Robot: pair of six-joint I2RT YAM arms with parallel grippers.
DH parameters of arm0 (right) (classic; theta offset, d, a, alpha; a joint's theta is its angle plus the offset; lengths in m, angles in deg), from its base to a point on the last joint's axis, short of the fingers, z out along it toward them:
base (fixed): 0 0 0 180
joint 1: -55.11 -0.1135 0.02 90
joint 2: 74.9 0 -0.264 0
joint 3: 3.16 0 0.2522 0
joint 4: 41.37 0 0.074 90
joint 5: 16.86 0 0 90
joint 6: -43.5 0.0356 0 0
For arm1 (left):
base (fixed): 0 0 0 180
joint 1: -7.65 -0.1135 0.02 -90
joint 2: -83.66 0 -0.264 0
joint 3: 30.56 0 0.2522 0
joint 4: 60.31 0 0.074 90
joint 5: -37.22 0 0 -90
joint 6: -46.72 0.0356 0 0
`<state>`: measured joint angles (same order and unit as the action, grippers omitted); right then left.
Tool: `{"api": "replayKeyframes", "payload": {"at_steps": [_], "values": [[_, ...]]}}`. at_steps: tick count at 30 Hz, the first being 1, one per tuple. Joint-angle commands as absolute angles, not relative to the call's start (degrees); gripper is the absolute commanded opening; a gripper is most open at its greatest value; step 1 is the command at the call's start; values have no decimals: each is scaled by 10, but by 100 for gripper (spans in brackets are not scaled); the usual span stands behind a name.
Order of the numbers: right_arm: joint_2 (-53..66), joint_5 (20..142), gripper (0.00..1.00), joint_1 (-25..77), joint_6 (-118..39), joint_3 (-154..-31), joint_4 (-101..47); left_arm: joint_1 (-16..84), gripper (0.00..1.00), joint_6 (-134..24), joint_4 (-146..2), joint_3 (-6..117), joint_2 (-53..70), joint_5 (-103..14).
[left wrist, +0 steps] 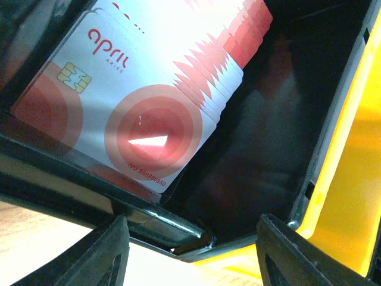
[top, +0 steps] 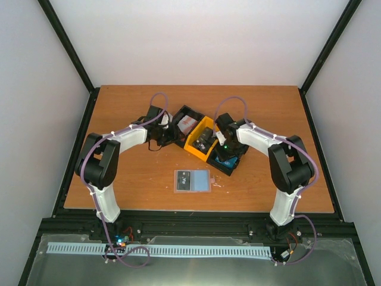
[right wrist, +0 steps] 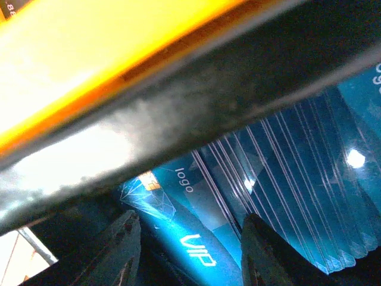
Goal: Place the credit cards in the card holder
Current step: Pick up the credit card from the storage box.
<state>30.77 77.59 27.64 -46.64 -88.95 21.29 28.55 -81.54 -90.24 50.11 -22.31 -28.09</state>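
Card holder point(top: 192, 180) on table point(top: 137, 179), red-and-white credit cards point(left wrist: 137, 89) in black bin point(left wrist: 250, 155)

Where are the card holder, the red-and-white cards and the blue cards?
card holder point(top: 192, 190): top external view, on its near edge.
red-and-white cards point(left wrist: 149, 74): left wrist view, on the white face of the top card.
blue cards point(right wrist: 297, 190): right wrist view, on the middle of the fanned stack.

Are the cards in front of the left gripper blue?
No, the cards lying in the black bin are red and white.
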Motion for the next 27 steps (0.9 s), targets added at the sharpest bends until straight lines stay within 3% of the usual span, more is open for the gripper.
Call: {"api": "replayKeyframes", "payload": {"at_steps": [1,27], "values": [[332,732,48,267,-468,-879,209,281,60,-823,-886,499,-233,-279],[298,992,34,299,-452,-911,265,282,55,-836,-872,495,-249,-261]]}}
